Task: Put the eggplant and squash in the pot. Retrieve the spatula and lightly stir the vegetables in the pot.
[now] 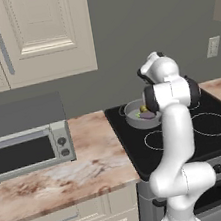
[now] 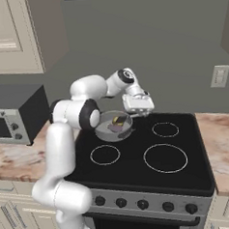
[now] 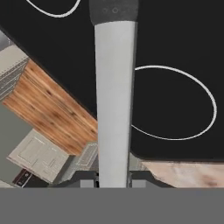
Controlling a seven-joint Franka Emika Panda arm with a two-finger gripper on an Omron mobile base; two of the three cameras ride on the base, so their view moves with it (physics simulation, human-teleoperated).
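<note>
The grey pot [image 1: 134, 121] [image 2: 99, 129] stands on the stove's back left burner. Inside it lie the purple eggplant [image 1: 148, 116] [image 2: 114, 129] and the yellow-green squash [image 1: 143, 109] [image 2: 119, 120]. My gripper [image 2: 139, 108] hovers just right of the pot, above the stove's back edge. In the hand view the gripper [image 3: 113, 183] is shut on the spatula [image 3: 113, 100]. The spatula's long pale grey handle runs straight away from the fingers to a dark end over the black cooktop. In the left base view my own arm hides the hand.
The black cooktop [image 2: 138, 156] has three bare burner rings. A toaster oven [image 1: 27, 148] sits on the marble counter [image 1: 86, 167] left of the stove. Upper cabinets [image 1: 34, 33] hang over that counter. A wall outlet [image 2: 219, 76] is at the right.
</note>
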